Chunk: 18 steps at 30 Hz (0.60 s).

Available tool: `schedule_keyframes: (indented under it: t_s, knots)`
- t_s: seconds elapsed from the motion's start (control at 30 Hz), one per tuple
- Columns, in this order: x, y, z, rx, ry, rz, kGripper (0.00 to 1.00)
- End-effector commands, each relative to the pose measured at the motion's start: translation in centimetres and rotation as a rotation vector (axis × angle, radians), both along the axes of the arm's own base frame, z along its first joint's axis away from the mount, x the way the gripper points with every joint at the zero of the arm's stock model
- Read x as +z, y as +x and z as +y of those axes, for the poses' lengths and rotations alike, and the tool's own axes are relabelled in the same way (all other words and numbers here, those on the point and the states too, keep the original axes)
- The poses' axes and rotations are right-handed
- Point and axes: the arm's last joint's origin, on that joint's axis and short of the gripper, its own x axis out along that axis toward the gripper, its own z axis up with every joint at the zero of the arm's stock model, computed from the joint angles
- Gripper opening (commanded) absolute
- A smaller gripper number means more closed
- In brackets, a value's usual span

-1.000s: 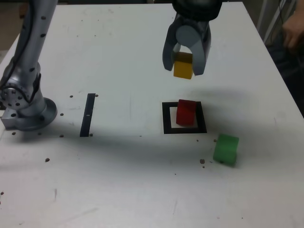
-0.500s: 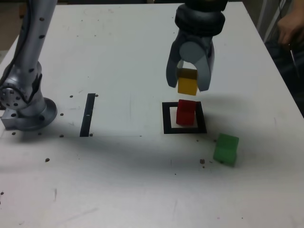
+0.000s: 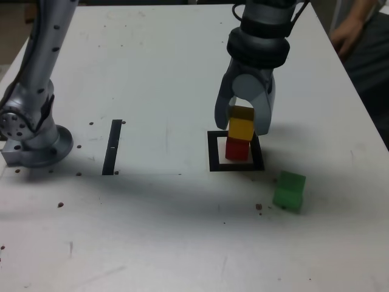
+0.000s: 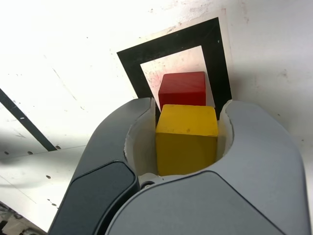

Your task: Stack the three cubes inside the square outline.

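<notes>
A red cube (image 3: 237, 149) sits inside the black square outline (image 3: 213, 151) on the white table (image 3: 152, 73), with a yellow cube (image 3: 240, 126) directly above it, clamped between the gripper (image 3: 243, 121) fingers, and a green cube (image 3: 289, 191) lying outside the outline toward the exterior view's lower right.

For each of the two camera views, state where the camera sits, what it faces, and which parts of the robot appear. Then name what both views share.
Exterior view: off the arm, above the table, looking down; shows arm base, gripper, green cube.
Wrist view: on the wrist, looking down past the gripper's jaws.
Shared: yellow cube, red cube, square outline.
</notes>
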Motion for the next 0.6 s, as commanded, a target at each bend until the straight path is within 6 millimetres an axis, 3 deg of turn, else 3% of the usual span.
schedule_keyframes:
  t_s: [0.0,0.1,0.27,0.33,0.57]
  knots:
    - [-0.36,0.11,-0.02,0.002,-0.001,0.007,0.26]
    - [-0.56,0.08,-0.01,0.002,0.000,0.010,0.31]
    - [-0.78,-0.13,0.00,0.000,0.001,0.009,0.82]
    - [-0.82,-0.25,0.01,0.000,0.001,0.009,0.96]
    - [-0.54,-0.73,0.03,0.001,0.002,0.000,1.00]
